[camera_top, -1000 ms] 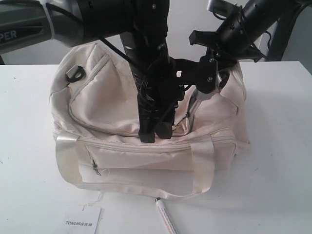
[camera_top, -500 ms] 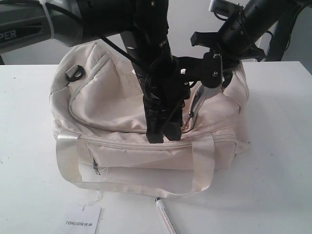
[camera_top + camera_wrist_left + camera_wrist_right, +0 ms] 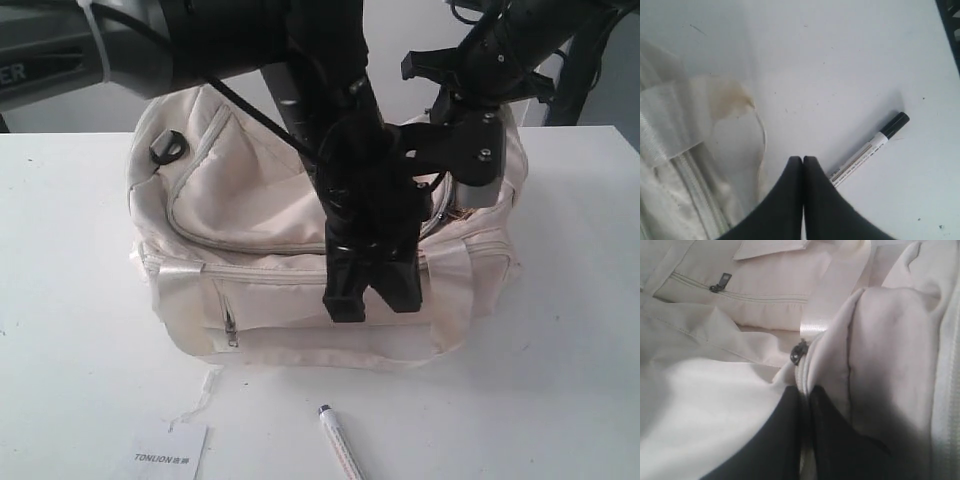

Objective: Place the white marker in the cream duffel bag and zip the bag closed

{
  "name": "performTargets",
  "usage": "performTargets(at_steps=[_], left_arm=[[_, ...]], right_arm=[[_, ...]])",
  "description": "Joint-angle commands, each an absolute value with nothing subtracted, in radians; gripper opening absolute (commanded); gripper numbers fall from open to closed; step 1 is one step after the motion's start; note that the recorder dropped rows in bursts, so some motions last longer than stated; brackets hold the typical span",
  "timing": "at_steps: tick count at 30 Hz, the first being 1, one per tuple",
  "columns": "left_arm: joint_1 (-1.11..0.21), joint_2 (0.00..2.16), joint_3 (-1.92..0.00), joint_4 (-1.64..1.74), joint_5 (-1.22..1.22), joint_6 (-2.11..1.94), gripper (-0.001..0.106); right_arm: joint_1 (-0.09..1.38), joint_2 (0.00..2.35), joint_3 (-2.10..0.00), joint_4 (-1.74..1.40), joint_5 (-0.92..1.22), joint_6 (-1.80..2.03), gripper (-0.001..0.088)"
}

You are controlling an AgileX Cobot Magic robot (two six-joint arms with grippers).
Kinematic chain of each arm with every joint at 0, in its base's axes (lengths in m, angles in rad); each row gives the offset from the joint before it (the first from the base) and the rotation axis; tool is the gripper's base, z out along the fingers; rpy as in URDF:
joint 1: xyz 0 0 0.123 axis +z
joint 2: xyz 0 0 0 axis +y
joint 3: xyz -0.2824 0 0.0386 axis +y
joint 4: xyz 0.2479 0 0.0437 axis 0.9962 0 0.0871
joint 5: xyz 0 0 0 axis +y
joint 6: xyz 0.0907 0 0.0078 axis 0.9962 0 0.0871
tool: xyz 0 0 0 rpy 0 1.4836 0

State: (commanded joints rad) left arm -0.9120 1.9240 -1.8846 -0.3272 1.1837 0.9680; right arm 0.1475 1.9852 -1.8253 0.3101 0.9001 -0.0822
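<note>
The cream duffel bag (image 3: 260,200) sits mid-table, its shiny strap (image 3: 670,120) showing in the left wrist view. The white marker (image 3: 338,445) lies on the table in front of the bag, dark cap pointing away from it. In the left wrist view the marker (image 3: 867,152) lies just beside my left gripper (image 3: 803,159). My left gripper (image 3: 372,298) hangs in front of the bag's front face, shut and empty. My right gripper (image 3: 462,198) is at the bag's upper right end. There the right gripper (image 3: 803,390) is shut on the bag's zipper edge, close to a dark zip pull (image 3: 799,351).
A flat white paper tag printed TONLION (image 3: 168,455) lies at the table's front left, with a thin string (image 3: 200,395) running up toward the bag. A small front-pocket zip pull (image 3: 230,325) hangs on the bag's front. The white table (image 3: 570,330) extends on both sides.
The bag has been dragged to the right and bunched up by the right gripper.
</note>
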Motion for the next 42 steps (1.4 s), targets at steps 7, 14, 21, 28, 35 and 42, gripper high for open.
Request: performTargets(at_steps=[7, 14, 21, 28, 35, 42], left_arm=[[-0.919, 1.921, -1.885, -0.313, 1.161, 0.961, 0.000], [-0.919, 1.919, -1.885, -0.270, 1.218, 0.897, 0.000], [-0.919, 1.919, -1.885, -0.269, 1.221, 0.886, 0.000], [-0.919, 1.919, -1.885, -0.245, 1.221, 0.861, 0.000], [-0.919, 1.919, -1.885, -0.048, 1.107, 0.625, 0.000], [-0.919, 1.915, -1.885, 0.124, 1.085, 0.389, 0.000]], right_arm=[[0.148, 1.985, -1.825, 0.310, 0.915, -0.094, 0.0000], [0.148, 1.985, -1.825, 0.310, 0.928, -0.111, 0.0000], [0.148, 1.985, -1.825, 0.310, 0.937, -0.111, 0.0000], [0.148, 1.985, -1.825, 0.310, 0.954, -0.111, 0.0000], [0.148, 1.973, -1.825, 0.318, 0.982, -0.109, 0.0000], [0.148, 1.921, -1.825, 0.316, 0.984, -0.083, 0.0000]])
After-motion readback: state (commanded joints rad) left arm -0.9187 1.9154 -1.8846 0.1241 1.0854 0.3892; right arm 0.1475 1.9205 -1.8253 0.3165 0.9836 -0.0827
